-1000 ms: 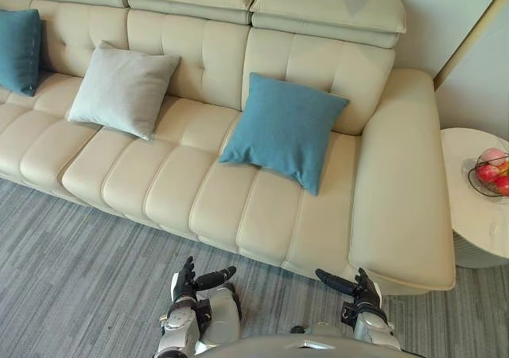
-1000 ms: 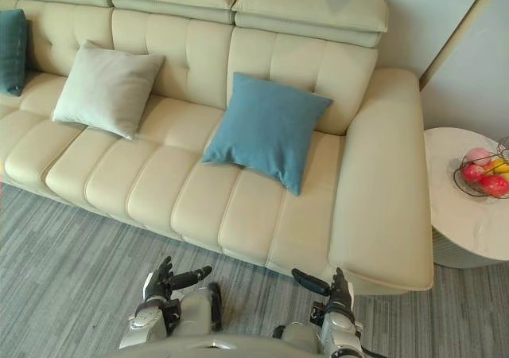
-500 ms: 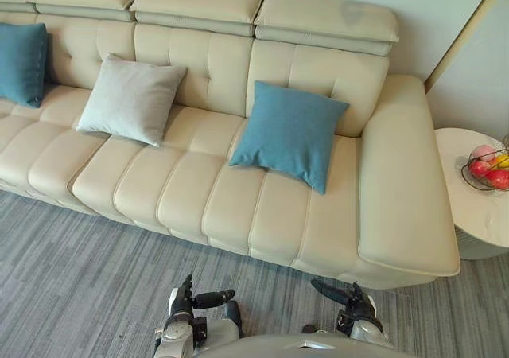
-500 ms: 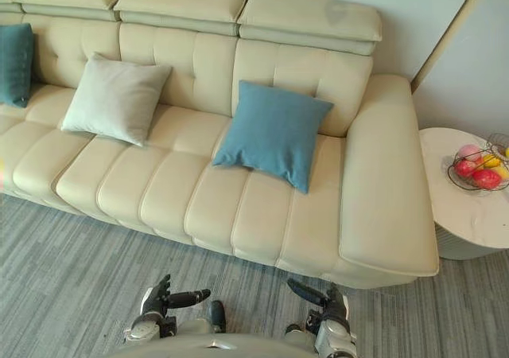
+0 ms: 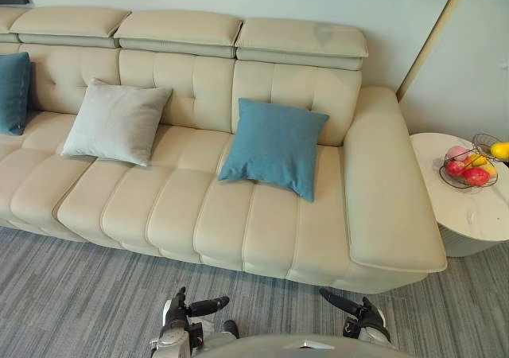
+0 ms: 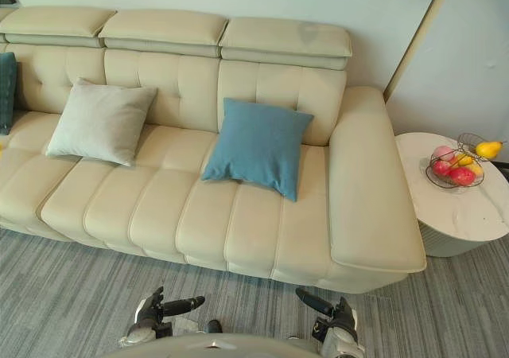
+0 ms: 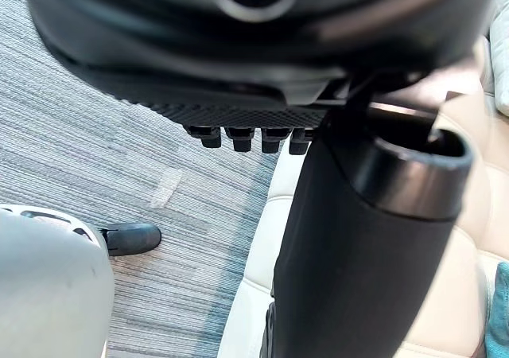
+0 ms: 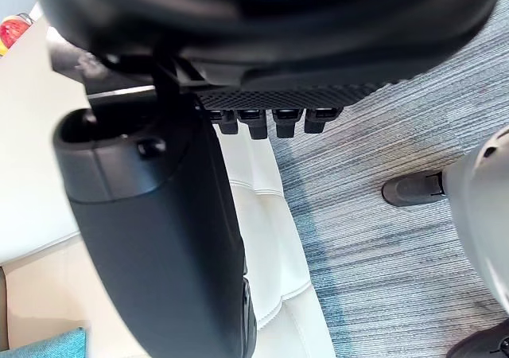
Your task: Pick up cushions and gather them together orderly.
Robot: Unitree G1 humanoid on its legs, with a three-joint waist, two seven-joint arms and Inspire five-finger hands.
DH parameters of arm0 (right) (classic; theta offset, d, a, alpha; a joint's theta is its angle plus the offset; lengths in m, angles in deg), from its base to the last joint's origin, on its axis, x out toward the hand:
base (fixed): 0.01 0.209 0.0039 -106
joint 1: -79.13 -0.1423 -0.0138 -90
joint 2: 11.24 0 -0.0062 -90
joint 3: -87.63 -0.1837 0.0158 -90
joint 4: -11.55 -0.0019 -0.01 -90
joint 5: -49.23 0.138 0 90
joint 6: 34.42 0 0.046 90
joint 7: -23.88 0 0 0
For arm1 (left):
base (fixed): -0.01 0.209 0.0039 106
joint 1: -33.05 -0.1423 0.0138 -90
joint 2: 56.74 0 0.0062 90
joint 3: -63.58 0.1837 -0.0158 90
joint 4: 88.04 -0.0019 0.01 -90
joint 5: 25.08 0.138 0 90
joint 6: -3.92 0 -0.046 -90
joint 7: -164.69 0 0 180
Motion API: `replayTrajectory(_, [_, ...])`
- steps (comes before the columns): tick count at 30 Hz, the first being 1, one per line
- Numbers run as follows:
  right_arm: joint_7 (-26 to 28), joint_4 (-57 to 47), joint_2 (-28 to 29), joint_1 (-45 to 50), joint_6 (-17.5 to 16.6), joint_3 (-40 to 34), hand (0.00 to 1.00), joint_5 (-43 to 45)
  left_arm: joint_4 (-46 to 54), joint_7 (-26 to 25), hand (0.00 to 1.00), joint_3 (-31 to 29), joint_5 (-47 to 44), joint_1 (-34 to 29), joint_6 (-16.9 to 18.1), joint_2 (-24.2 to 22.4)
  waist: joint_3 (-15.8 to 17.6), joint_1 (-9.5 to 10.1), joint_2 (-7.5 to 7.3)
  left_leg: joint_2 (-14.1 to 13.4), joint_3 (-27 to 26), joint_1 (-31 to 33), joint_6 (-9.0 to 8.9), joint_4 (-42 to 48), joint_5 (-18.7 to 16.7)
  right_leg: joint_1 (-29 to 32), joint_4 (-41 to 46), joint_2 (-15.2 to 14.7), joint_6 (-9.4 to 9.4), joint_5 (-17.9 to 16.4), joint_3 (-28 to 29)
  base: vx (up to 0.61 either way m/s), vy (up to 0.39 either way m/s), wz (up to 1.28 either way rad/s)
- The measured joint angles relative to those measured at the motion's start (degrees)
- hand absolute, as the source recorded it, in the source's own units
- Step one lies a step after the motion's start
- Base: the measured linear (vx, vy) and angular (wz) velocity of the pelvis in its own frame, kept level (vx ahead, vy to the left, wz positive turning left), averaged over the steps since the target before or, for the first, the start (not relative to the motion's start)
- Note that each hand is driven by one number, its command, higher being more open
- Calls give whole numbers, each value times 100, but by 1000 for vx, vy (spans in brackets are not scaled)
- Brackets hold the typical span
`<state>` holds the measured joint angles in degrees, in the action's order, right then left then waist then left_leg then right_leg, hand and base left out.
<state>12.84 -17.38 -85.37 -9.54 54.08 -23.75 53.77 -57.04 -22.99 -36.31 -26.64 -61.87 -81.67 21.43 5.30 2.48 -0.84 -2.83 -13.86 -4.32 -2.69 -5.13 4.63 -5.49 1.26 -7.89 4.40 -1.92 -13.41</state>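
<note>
On the sofa's right seat: blue cushion (image 5: 274,147), tilted back on the backrest (image 5: 199,79), one corner down on the seat, near the armrest (image 5: 390,191) but clear of it.
Middle seat: grey cushion (image 5: 115,122), propped on the backrest as well, well apart from the blue cushion, bare seat between the two.
Far left end: far cushion (image 5: 13,91), blue too and cut off by the frame, leaning against the back, near the grey cushion, not touching.
Sofa (image 5: 183,207): cream, padded, four headrests along the top, all three cushions spread out across it.
Left hand (image 5: 181,314): low over the carpet (image 5: 71,294) in front of the sofa, fingers straight, thumb (image 7: 362,247) stuck out sideways toward the other hand, nothing in it.
Right hand (image 5: 364,318): low as well, just in front of the armrest end, fingers straight, thumb (image 8: 151,247) pointing inward, empty.
Side table (image 5: 477,215): round and pale, just beside the armrest.
Basket (image 5: 443,175): wire, on the side table, holding red and yellow fruit (image 5: 475,176).
</note>
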Motion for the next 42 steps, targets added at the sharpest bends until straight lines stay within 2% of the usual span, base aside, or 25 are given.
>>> replayTrajectory(6, [122, 46, 0, 191, 77, 11, 100, -170, -90, 31, 100, -40, 0, 20, -13, -30, 27, -35, 56, -28, -146, -254, -22, -23, -42, -264, -65, -5, 64, 39, -24, -19, -3, -5])
replayTrajectory(11, [232, -32, 0, 288, 219, 15, 100, -336, -96, 82, 100, -272, 2, 12, -138, -117, 66, -113, 65, -156, -320, -444, -77, -22, -79, -422, -97, 43, 106, 64, -13, -34, -22, -11])
replayTrajectory(16, [233, -245, 34, 354, 263, 17, 100, -344, -66, 89, 100, -276, 2, 35, -141, -130, 165, -118, 60, -295, -500, -481, -145, -19, -95, -463, -107, 121, 97, 55, -26, -35, -35, -8])
replayTrajectory(18, [229, -420, 53, 421, 264, 13, 100, -342, -70, 126, 100, -275, 4, 92, -171, -149, 233, -122, 62, -400, -694, -458, -181, 79, -123, -436, -47, 162, 40, 9, -25, 3, -59, -6])
replayTrajectory(20, [228, -437, 53, 419, 265, 13, 100, -344, -71, 134, 100, -273, 6, 141, -208, -184, 276, -123, 30, -447, -717, -401, -206, 275, -224, -358, 38, 163, 26, -38, -1, 25, -53, -8])
replayTrajectory(22, [227, -482, 95, 411, 269, 16, 100, -346, -71, 137, 100, -283, 5, 187, -240, -224, 284, -124, 22, -571, -785, -184, -256, 772, -494, -128, 348, 169, -3, -191, 144, 59, -52, -39])
replayTrajectory(24, [226, -597, 149, 407, 265, 22, 100, -377, -84, 145, 100, -282, 39, 178, -251, -260, 271, -172, 67, -628, -1062, -204, -335, 943, -668, 153, 606, 233, -26, -292, 548, 71, -21, -80])
replayTrajectory(25, [226, -625, 154, 407, 265, 22, 100, -398, -85, 148, 100, -278, 51, 177, -251, -265, 276, -195, 76, -627, -1097, -212, -335, 920, -668, 187, 613, 262, -26, -292, 595, 64, -15, -68])
replayTrajectory(26, [226, -689, 163, 386, 264, 23, 100, -448, -93, 148, 100, -278, 109, 181, -253, -276, 291, -299, 96, -620, -1230, -230, -337, 844, -663, 295, 648, 285, -14, -277, 714, 48, -10, -42])
replayTrajectory(29, [225, -754, 169, 383, 265, 87, 100, -457, -95, 134, 100, -285, 128, 212, -258, -283, 307, -314, 103, -644, -1577, -297, -338, 815, -663, 546, 771, 345, 29, -222, 939, 41, 0, -75])
replayTrajectory(32, [232, -799, 148, 369, 263, 299, 100, -552, -95, 129, 100, -297, 179, 217, -260, -286, 319, -310, 96, -731, -2050, -430, -326, 820, -671, 824, 837, 477, 28, -9, 1053, -19, -36, -115])
replayTrajectory(34, [222, -784, 102, 276, 264, 450, 100, -622, -94, 126, 100, -304, 215, 220, -261, -261, 394, -298, 60, -871, -2648, -572, -243, 965, -722, 1155, 1102, 490, -121, 185, 389, -96, -100, -153])
replayTrajectory(35, [215, -785, 98, 264, 264, 461, 100, -623, -94, 131, 100, -301, 215, 260, -261, -251, 432, -320, 68, -899, -2722, -581, -165, 1071, -769, 1224, 1132, 436, -186, 183, 15, -114, -112, -112])
replayTrajectory(36, [209, -791, 103, 266, 264, 455, 100, -616, -90, 126, 100, -299, 215, 330, -260, -255, 445, -348, 6, -882, -2806, -596, -103, 1194, -812, 1265, 1265, 233, -568, -55, -665, -69, -79, -66])
replayTrajectory(37, [212, -793, 92, 251, 267, 435, 100, -599, -88, 120, 100, -287, 215, 365, -259, -280, 463, -384, 5, -874, -2829, -637, -124, 1242, -873, 1294, 1509, 45, -734, -285, -1034, -75, -66, -43])
replayTrajectory(38, [213, -787, 70, 241, 243, 449, 100, -614, -83, 122, 100, -279, 217, 367, -248, -313, 482, -425, 21, -870, -2867, -736, -239, 1269, -961, 1287, 1771, -136, -690, -426, -1412, -33, -30, -18])
replayTrajectory(40, [220, -749, 3, 230, 220, 457, 100, -681, -91, 139, 100, -259, 220, 366, -248, -396, 459, -424, 135, -961, -2729, -764, -436, 1121, -1119, 1239, 1594, 154, -613, -369, -1270, -60, -36, -31])
replayTrajectory(41, [225, -664, -39, 161, 228, 453, 100, -678, -97, 150, 100, -251, 221, 360, -252, -421, 452, -416, 212, -966, -2616, -695, -451, 1032, -1129, 1234, 1316, 335, -556, -298, -1199, -62, -45, -50])
replayTrajectory(42, [225, -627, -58, 140, 251, 440, 100, -669, -100, 149, 100, -252, 221, 338, -256, -417, 439, -406, 240, -969, -2542, -671, -436, 979, -1120, 1235, 1143, 442, -584, -241, -1176, -23, -38, -53])
